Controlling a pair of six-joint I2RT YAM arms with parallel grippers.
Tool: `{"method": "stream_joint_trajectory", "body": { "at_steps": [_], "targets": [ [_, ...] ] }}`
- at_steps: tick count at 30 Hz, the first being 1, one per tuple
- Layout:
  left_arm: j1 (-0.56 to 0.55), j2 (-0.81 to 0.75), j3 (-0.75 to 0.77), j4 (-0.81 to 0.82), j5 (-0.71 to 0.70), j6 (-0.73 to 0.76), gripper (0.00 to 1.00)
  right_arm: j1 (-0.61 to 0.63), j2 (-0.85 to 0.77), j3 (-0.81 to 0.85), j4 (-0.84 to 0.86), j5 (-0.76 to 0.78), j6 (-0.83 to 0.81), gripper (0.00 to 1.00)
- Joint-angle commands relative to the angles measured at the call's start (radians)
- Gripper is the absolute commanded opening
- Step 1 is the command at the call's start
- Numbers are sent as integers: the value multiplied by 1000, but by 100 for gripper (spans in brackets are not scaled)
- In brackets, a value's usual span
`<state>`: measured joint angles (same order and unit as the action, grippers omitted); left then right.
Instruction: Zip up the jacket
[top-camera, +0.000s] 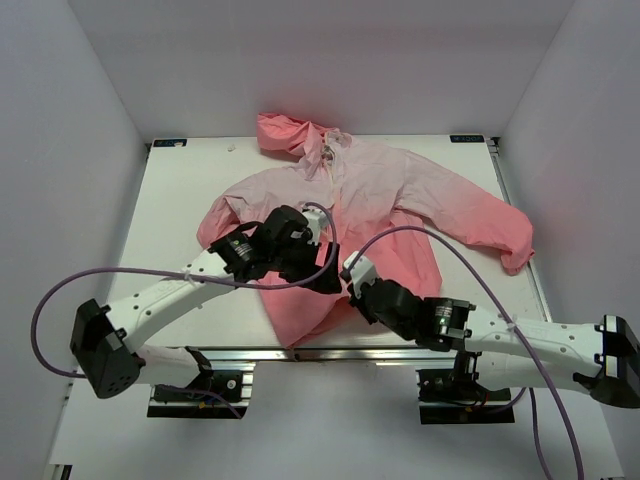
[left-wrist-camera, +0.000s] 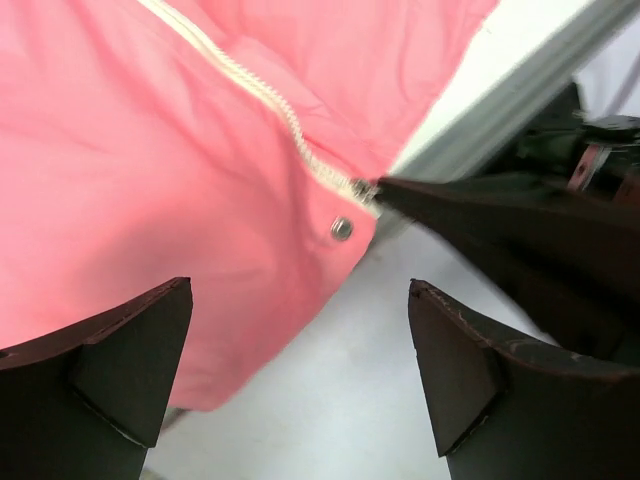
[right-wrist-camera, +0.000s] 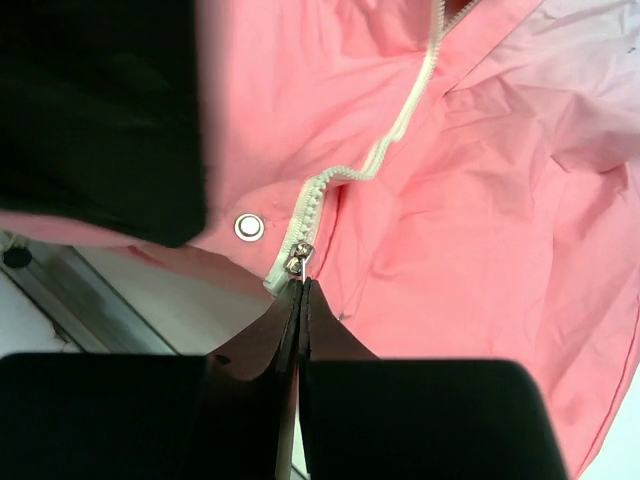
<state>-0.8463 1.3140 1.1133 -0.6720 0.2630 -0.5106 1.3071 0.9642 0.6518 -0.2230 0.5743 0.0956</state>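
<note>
The pink jacket (top-camera: 400, 200) lies flat on the white table (top-camera: 180, 200), hood at the far side and hem at the near edge. Its whitish zipper (right-wrist-camera: 400, 125) runs down to a metal slider (right-wrist-camera: 298, 262) at the hem, beside a silver snap (right-wrist-camera: 247, 227). My right gripper (right-wrist-camera: 302, 282) is shut on the zipper pull, which is also seen in the left wrist view, with the slider (left-wrist-camera: 362, 188) at its tip. My left gripper (left-wrist-camera: 300, 285) hangs wide open just above the hem corner, with nothing between its fingers (left-wrist-camera: 140, 350). Both grippers meet at the hem (top-camera: 335, 272).
A metal rail (top-camera: 400, 352) runs along the table's near edge, right below the hem. White walls enclose the table on three sides. Purple cables (top-camera: 440, 245) loop over the jacket's lower right part. The left gripper's dark body (right-wrist-camera: 100, 110) blocks the upper left of the right wrist view.
</note>
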Motion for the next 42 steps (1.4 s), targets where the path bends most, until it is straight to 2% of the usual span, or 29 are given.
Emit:
{"method": "stream_joint_trajectory", "body": {
  "at_steps": [1, 4, 5, 7, 9, 13, 16, 18, 20, 22, 25, 30, 35, 38, 42],
  "targets": [
    [-39, -88, 42, -46, -172, 147, 98, -83, -4, 84, 1, -114, -11, 0],
    [-102, -134, 23, -6, -309, 227, 98, -181, -2, 123, -30, -263, -16, 0],
    [-124, -160, 13, 26, -326, 274, 98, -204, 2, 135, -41, -353, -20, 0],
    [-148, -167, 0, 38, -370, 323, 98, -270, 16, 176, -87, -424, -33, 0],
    [-186, -127, 16, 45, -396, 405, 98, -301, 28, 195, -105, -523, -46, 0],
    [-283, 0, 134, -17, -634, 509, 97, -364, 83, 270, -165, -657, -74, 0],
    [-316, 50, 143, -21, -695, 596, 89, -394, 113, 304, -200, -711, -73, 0],
    [-318, 62, 135, -3, -694, 627, 83, -411, 125, 334, -223, -738, -73, 0],
    [-321, 65, 129, 5, -673, 653, 82, -425, 139, 356, -233, -766, -71, 0],
    [-321, 50, 120, 23, -631, 667, 75, -434, 154, 365, -248, -780, -66, 0],
    [-323, -7, 91, 61, -582, 669, 74, -450, 160, 370, -248, -797, -56, 0],
    [-323, -166, -24, 120, -564, 658, 79, -470, 156, 362, -248, -818, -51, 0],
    [-323, -288, -76, 143, -576, 632, 86, -477, 153, 356, -246, -832, -56, 0],
    [-323, -288, -108, 175, -509, 653, 92, -482, 156, 359, -245, -840, -56, 0],
    [-323, -207, -95, 186, -472, 672, 89, -486, 157, 365, -251, -860, -53, 0]
  ]
}}
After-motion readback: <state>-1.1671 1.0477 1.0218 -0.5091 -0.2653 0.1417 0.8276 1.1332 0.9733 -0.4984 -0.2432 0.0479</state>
